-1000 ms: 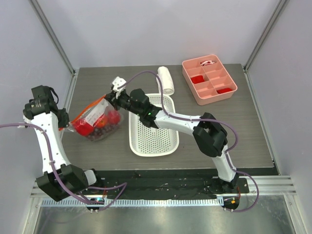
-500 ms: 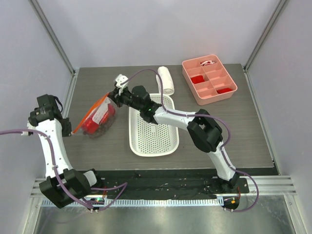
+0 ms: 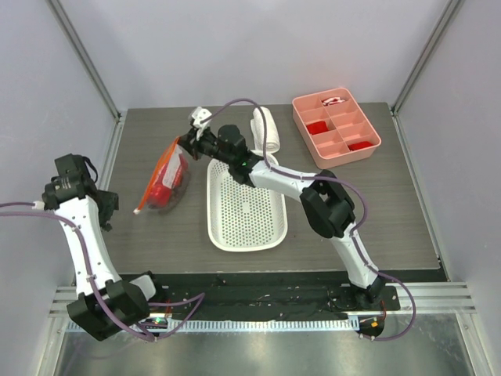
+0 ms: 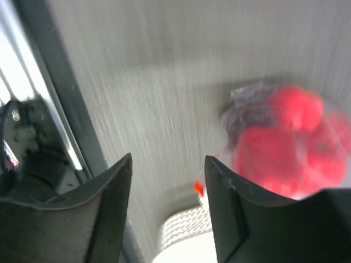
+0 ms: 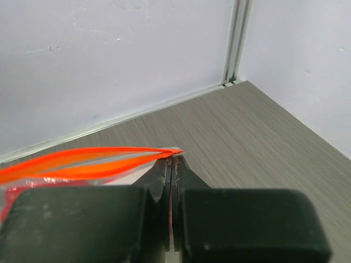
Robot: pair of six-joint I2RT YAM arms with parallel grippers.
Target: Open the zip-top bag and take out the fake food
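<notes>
The zip-top bag point(image 3: 166, 174) hangs tilted over the left of the table, its orange-red zip strip point(image 3: 156, 176) running down to the left. My right gripper point(image 3: 188, 146) is shut on the strip's upper end; the right wrist view shows the strip point(image 5: 82, 161) pinched at that gripper's tips point(image 5: 173, 156). The fake food point(image 3: 160, 192) sits inside the bag: red fruits point(image 4: 285, 142) and a dark grape bunch point(image 4: 247, 118). My left gripper point(image 3: 109, 210) stands open just left of the bag's lower end, with nothing between its fingers point(image 4: 167, 161).
A white perforated basket point(image 3: 215, 235) lies right of the bag, under the right arm. A white roll point(image 3: 266, 129) lies behind it. A pink divided tray point(image 3: 374, 135) sits at the back right. The enclosure's left wall and frame point(image 4: 60, 109) are close to my left gripper.
My left gripper let go of the bag's zip end, opened and moved slightly toward the front. The right gripper carried its end farther back, and the bag swung into a steeper hang.
</notes>
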